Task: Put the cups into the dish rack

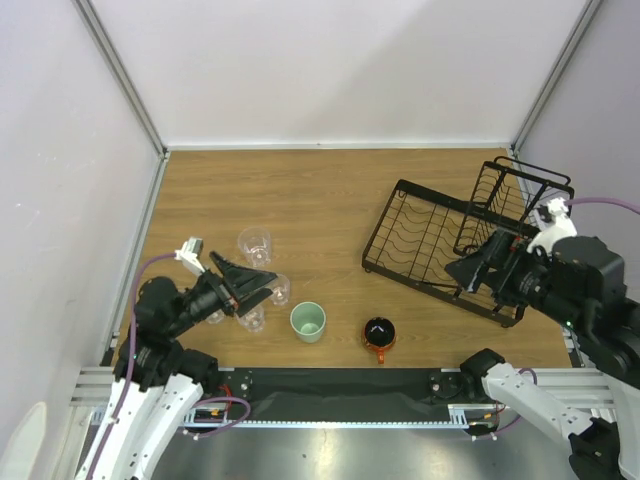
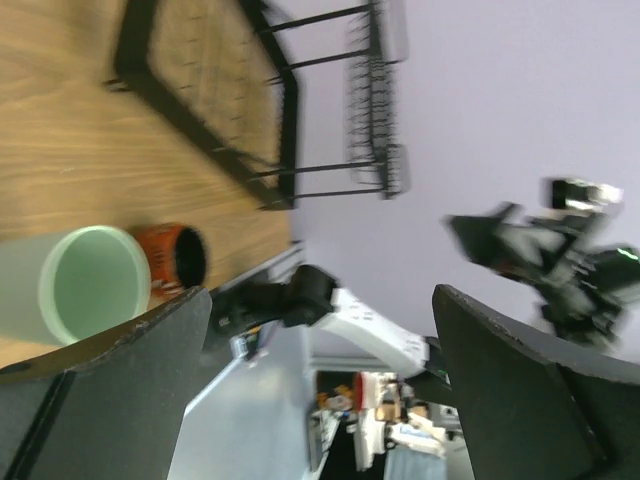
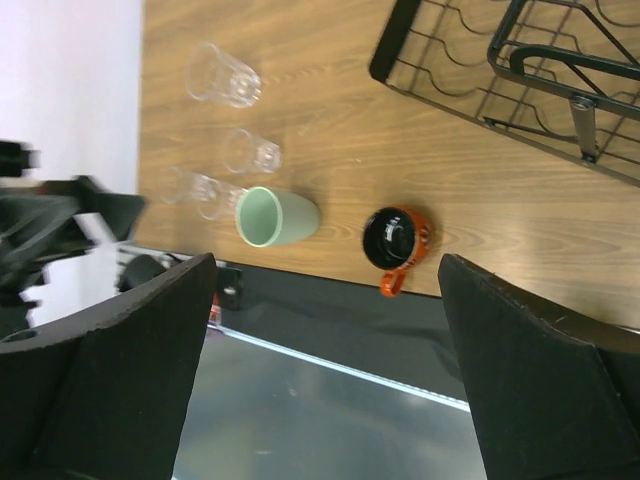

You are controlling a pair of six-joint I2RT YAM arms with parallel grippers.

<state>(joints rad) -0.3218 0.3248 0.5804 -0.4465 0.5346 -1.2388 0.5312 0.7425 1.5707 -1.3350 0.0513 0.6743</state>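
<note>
Four clear tumblers [image 1: 255, 245] [image 1: 279, 290] [image 1: 250, 319] stand at the table's left. The mint-green cup [image 1: 308, 322] and the orange-red mug [image 1: 379, 337] stand near the front edge. The black wire dish rack [image 1: 440, 235] sits at the right and holds no cups. My left gripper [image 1: 262, 290] hangs open and empty well above the tumblers; its wrist view shows the mint cup [image 2: 90, 285], the mug [image 2: 175, 262] and the rack [image 2: 240, 100]. My right gripper [image 1: 463, 272] is open and empty over the rack's near edge. Its wrist view shows the tumblers [image 3: 225, 75], mint cup [image 3: 275, 215], mug [image 3: 395, 237] and rack [image 3: 520, 70].
The rack's taller basket section [image 1: 515, 205] stands at its far right end, close to the right wall. White walls enclose the table on three sides. A black and metal rail [image 1: 330, 395] with both arm bases runs along the front edge.
</note>
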